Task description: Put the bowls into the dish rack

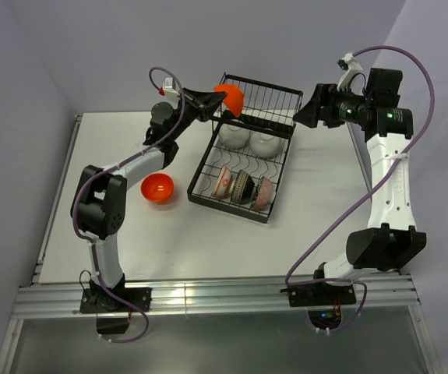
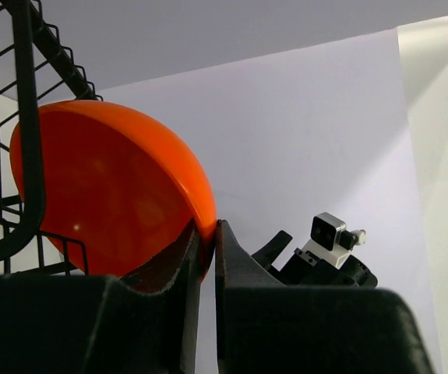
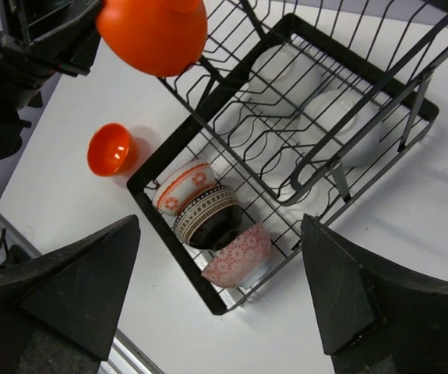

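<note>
My left gripper (image 1: 212, 104) is shut on the rim of a glossy orange-red bowl (image 1: 233, 97), which it holds tilted at the upper-left corner of the black wire dish rack (image 1: 208, 156). In the left wrist view the fingertips (image 2: 222, 234) pinch that bowl's (image 2: 107, 187) edge beside the rack wires (image 2: 29, 117). A second orange-red bowl (image 1: 158, 188) sits upright on the table, left of the rack. Two white bowls (image 1: 234, 134) lie under the raised basket. Three patterned bowls (image 3: 208, 214) stand on edge in the lower tray. My right gripper (image 1: 300, 115) hangs open above the rack's right side, holding nothing.
The rack's raised basket (image 1: 262, 97) stands at the far end, with the low tray frame (image 3: 173, 247) nearer. The white table (image 1: 130, 249) ends at a metal rail along the near edge. A wall rises close behind the rack.
</note>
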